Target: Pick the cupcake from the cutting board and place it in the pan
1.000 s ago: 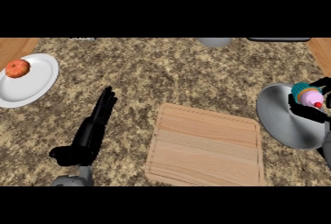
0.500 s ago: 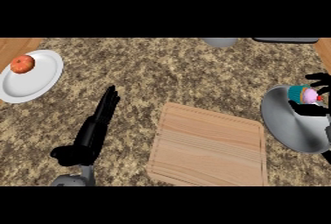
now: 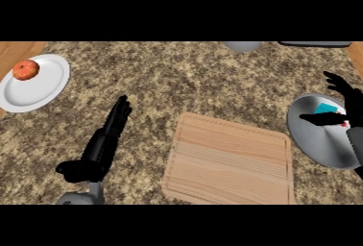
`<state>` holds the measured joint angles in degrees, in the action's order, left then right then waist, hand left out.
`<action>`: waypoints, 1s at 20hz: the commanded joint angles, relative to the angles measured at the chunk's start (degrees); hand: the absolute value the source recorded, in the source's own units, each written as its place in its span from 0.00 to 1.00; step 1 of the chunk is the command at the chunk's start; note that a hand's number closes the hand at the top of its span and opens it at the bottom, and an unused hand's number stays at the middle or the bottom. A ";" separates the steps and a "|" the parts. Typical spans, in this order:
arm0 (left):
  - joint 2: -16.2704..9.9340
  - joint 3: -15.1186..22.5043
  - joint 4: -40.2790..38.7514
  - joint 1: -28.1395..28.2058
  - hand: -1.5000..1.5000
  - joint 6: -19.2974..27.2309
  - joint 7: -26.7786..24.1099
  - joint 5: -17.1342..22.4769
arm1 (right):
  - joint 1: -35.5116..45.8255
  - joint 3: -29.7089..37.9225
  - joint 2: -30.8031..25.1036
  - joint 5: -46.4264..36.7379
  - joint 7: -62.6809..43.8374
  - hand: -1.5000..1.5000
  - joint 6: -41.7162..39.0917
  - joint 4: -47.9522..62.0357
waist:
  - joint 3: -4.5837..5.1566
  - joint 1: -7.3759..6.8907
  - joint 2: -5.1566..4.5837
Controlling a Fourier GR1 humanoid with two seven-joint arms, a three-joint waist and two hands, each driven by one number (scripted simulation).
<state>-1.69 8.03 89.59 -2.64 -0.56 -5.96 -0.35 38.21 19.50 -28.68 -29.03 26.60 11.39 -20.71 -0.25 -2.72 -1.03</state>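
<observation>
The cupcake (image 3: 327, 108), with a teal wrapper, lies inside the grey pan (image 3: 319, 139) at the right edge, mostly hidden by my right hand. My right hand (image 3: 346, 106) hovers over the pan with fingers spread straight and the thumb stretched left across the cupcake, holding nothing. The wooden cutting board (image 3: 230, 161) lies bare in the lower middle of the counter. To the board's left my left hand (image 3: 102, 141) hovers on edge above the counter, fingers straight and pointing away from me.
A white plate (image 3: 42, 89) with an orange fruit (image 3: 26, 69) sits at the far left. A grey bowl (image 3: 242, 45) and a dark flat object (image 3: 312, 43) show at the counter's far edge.
My right hand has opened and let go of the cupcake, which now lies in the pan. The whole view has shifted slightly. The left hand has stayed on edge.
</observation>
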 commanded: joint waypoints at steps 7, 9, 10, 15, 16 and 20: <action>0.26 -0.20 2.68 -0.98 0.50 1.75 3.91 -0.74 | 1.50 12.01 -3.99 13.26 9.84 0.00 -9.53 4.06 | 0.07 1.45 0.55; -0.15 -1.34 1.97 -0.37 0.50 1.39 1.97 -0.11 | 0.43 13.10 -6.83 14.83 10.47 0.00 -15.73 5.62 | 0.09 1.49 0.57; 1.11 0.67 1.34 2.10 0.50 2.60 0.36 -2.07 | -2.59 13.48 -8.07 15.48 13.04 0.00 -18.01 5.33 | 0.11 1.95 0.71; -1.02 -2.62 -0.57 -2.21 0.50 1.07 1.56 0.83 | -6.54 14.90 -12.30 18.49 16.70 0.00 -34.26 7.47 | 0.11 2.46 0.67; -1.56 -1.43 3.05 0.65 0.50 0.86 2.39 0.38 | -7.81 14.63 -12.46 18.54 17.24 0.00 -36.22 7.81 | 0.11 2.12 0.81; -0.21 -1.48 -1.02 -0.59 0.50 1.36 0.72 -0.08 | -11.17 12.99 -16.52 17.81 21.73 0.00 -43.46 6.90 | 0.13 2.28 0.73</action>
<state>-1.59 7.54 89.89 -2.60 1.18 -5.28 -0.90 30.03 32.95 -41.97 -11.69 43.83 -22.64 -14.04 -0.15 -0.58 -0.33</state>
